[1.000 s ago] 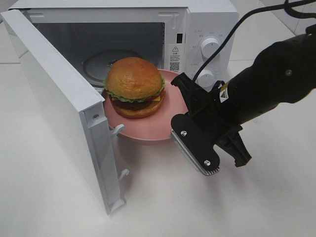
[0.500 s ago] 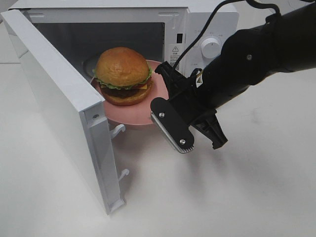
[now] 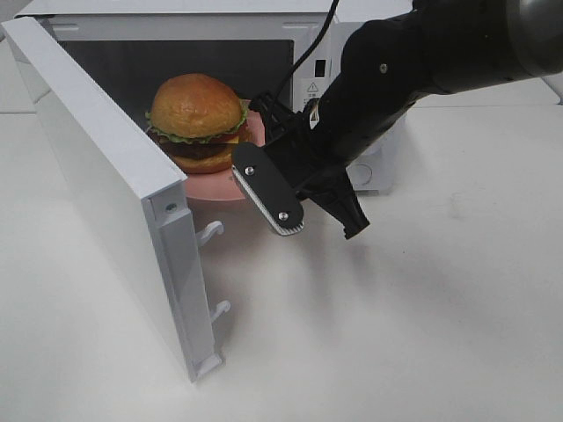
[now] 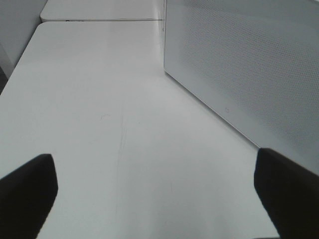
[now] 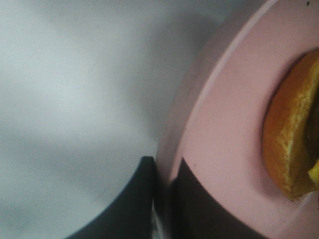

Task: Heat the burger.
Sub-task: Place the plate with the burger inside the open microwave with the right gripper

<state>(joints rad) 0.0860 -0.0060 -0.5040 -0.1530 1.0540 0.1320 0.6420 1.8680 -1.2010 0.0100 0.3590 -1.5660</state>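
Note:
The burger (image 3: pixel 195 119), with a golden bun, lettuce frill and dark patty, sits on a round pink plate (image 3: pixel 214 187) held at the mouth of the open white microwave (image 3: pixel 264 26). My right gripper (image 3: pixel 251 173) is shut on the plate's near right rim. In the right wrist view, the dark fingers (image 5: pixel 143 199) of this gripper (image 5: pixel 163 191) clamp the pink plate's (image 5: pixel 219 124) edge, with the burger's bun (image 5: pixel 291 144) beyond. My left gripper (image 4: pixel 157 199) is open over bare table, and is out of the exterior high view.
The microwave door (image 3: pixel 106 176) swings out wide to the left, latch hooks (image 3: pixel 211 233) pointing right. Control knobs are hidden behind my right arm (image 3: pixel 413 61). A perforated white microwave panel (image 4: pixel 249 64) stands beside the left gripper. White tabletop (image 3: pixel 396 334) spreads in front.
My right gripper has carried the plate and burger left and back, from in front of the microwave to its opening. The left gripper has not moved.

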